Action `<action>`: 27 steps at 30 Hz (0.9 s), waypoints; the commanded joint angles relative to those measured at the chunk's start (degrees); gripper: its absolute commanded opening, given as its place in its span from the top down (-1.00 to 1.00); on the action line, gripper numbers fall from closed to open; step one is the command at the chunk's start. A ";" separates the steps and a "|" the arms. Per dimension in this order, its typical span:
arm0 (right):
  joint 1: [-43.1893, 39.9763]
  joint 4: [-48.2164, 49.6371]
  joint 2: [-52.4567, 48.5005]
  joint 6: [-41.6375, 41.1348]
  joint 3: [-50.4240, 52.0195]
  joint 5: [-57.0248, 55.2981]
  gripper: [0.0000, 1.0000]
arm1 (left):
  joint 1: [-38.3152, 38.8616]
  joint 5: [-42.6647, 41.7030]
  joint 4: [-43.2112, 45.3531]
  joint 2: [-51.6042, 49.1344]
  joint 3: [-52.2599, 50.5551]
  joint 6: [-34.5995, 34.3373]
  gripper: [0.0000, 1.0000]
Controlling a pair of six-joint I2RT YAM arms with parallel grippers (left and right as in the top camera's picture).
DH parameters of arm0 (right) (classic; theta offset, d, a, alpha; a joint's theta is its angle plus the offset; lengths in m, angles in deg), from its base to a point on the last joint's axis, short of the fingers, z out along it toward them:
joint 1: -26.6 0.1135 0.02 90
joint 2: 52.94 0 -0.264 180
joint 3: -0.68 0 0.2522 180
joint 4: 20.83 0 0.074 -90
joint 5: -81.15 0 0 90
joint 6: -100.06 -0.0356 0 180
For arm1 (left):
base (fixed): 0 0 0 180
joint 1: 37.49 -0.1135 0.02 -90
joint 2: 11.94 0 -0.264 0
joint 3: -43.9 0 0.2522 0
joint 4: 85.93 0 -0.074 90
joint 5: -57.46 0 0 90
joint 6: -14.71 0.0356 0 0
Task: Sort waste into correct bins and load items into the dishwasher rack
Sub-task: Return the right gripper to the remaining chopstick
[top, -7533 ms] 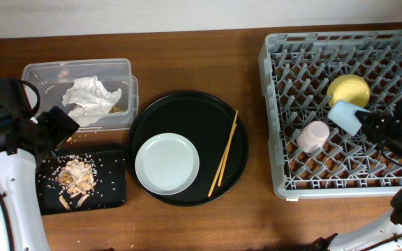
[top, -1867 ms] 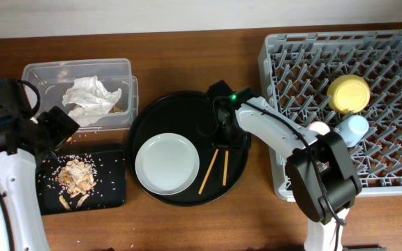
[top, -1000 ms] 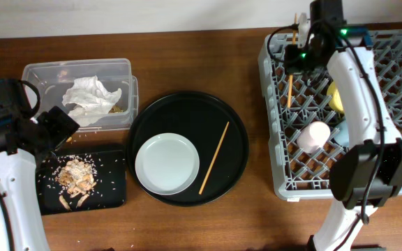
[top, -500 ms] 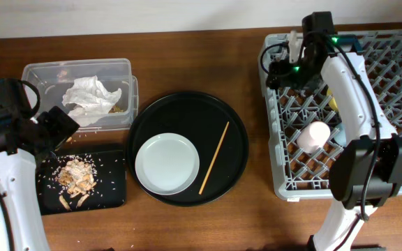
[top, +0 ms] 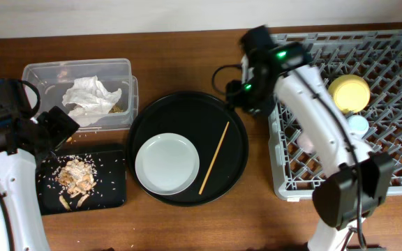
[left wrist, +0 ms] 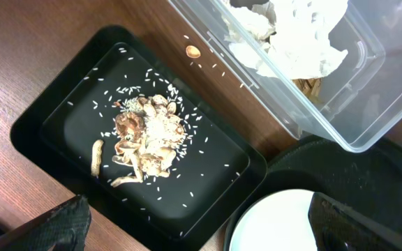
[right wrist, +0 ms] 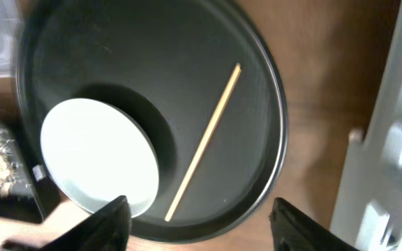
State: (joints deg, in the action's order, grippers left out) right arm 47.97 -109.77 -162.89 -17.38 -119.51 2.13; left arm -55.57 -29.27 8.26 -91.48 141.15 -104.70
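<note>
One chopstick [top: 214, 158] lay flat on round black tray [top: 187, 111], just beneath right gripper [right wrist: 201, 213]; fingers [right wrist: 110, 217] spread, empty. Risk: thin stick flush with tray could roll from closing fingers toward plate [top: 167, 164] alongside.

Both spread, empty: left tool [left wrist: 199, 209], right tool [right wrist: 199, 208].
</note>
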 commanded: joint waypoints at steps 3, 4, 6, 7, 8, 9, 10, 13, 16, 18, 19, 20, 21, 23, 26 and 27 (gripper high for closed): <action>8.94 6.62 0.42 -22.05 9.70 -13.86 -0.15 | -0.31 0.20 -0.07 0.76 0.46 0.33 -0.98; 9.90 8.68 0.37 -23.69 12.00 -13.79 -0.09 | -0.31 0.20 -0.07 0.76 0.46 0.33 -0.98; 11.04 11.69 0.15 -26.23 15.63 -13.75 0.05 | -0.31 0.20 -0.07 0.76 0.46 0.33 -0.98; 11.41 13.16 0.07 -26.93 17.35 -13.31 0.07 | -0.31 0.20 -0.04 0.76 0.46 0.33 -0.99; 11.67 15.13 0.04 -27.34 19.56 -12.39 0.11 | -0.31 0.20 -0.04 0.76 0.46 0.33 -0.98; 11.74 17.16 -0.02 -27.34 21.73 -11.06 0.11 | -0.31 0.20 -0.07 0.76 0.46 0.33 -0.98; 11.72 19.15 -0.04 -27.32 23.80 -9.70 0.11 | -0.31 0.20 -0.07 0.76 0.46 0.33 -0.98; 11.72 23.98 -0.04 -27.78 28.59 -8.04 0.13 | -0.31 0.20 -0.07 0.76 0.46 0.33 -0.98; 11.74 27.36 -0.04 -29.03 31.67 -5.88 0.17 | -0.31 0.20 -0.07 0.76 0.46 0.33 -0.98; 11.80 29.33 -0.04 -29.70 32.98 -4.72 0.17 | -0.31 0.20 -0.07 0.76 0.46 0.33 -0.98; 12.00 29.70 -0.07 -30.58 33.38 -4.79 0.18 | -0.31 0.20 -0.07 0.76 0.46 0.33 -0.98; 12.02 30.12 -0.07 -30.56 33.62 -4.74 0.20 | -0.31 0.20 -0.07 0.76 0.46 0.33 -0.98; 12.07 30.34 -0.07 -31.21 33.81 -4.76 0.20 | -0.31 0.20 -0.07 0.76 0.46 0.33 -0.98; 12.04 30.38 -0.15 -32.06 33.92 -4.76 0.20 | -0.31 0.20 -0.07 0.76 0.46 0.33 -0.98; 12.07 30.58 -0.37 -33.09 33.92 -4.81 0.21 | -0.31 0.20 -0.07 0.76 0.46 0.33 -0.98; 12.07 30.71 -0.46 -33.09 33.92 -4.79 0.21 | -0.31 0.20 -0.07 0.76 0.46 0.33 -0.98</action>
State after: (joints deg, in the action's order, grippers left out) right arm 59.51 -79.36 -162.91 -48.57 -86.00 -2.94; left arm -55.57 -29.27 8.26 -91.48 141.15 -104.72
